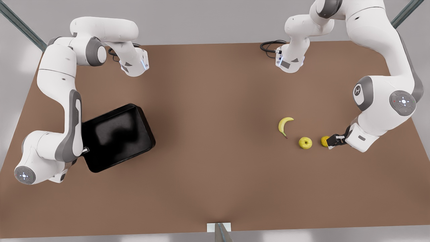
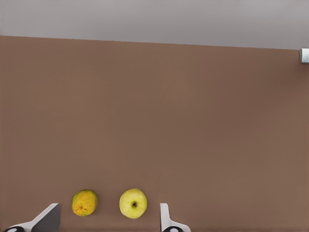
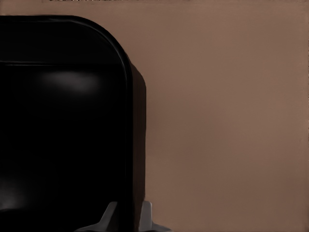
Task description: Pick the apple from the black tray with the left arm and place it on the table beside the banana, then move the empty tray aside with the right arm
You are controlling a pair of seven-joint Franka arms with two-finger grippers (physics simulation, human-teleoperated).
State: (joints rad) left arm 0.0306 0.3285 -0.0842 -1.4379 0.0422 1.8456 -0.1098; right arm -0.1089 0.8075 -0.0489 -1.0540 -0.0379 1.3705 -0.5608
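Tabletop (image 1: 215, 141), matte brown and flat, spans nearly the whole front view, with a pale grey floor or wall around its edges, 2 slanted metal struts at the upper corners and a small grey bracket (image 1: 219, 228) at the near edge. A coiled black cable (image 1: 268, 45) lies by the far edge. No readable writing appears; a small round logo on a grey joint cover is too small to read.

On the front view's right, the banana (image 1: 285, 125) lies on the table with the apple (image 1: 305, 143) near it and apart from it. Just beyond the apple sits a rougher orange-yellow fruit (image 1: 324, 141), which the left gripper (image 1: 333, 140) meets in that view. In the left wrist view the left gripper (image 2: 108, 220) stands wide open, with the apple (image 2: 133, 203) and the orange-yellow fruit (image 2: 84, 202) both lying between its fingers (image 2: 166, 220), untouched so far as can be seen; only the finger ends are in frame.

On the front view's left, the black tray (image 1: 117, 136) rests empty on the table, turned at an angle, partly hidden behind the right arm's forearm. The right gripper (image 1: 85, 150) is at its rim. In the right wrist view the right gripper (image 3: 126, 215) straddles the tray's rim (image 3: 131, 145), its 2 fingers (image 3: 110, 215) narrowly spaced on either side of the wall; whether they press it I cannot tell.
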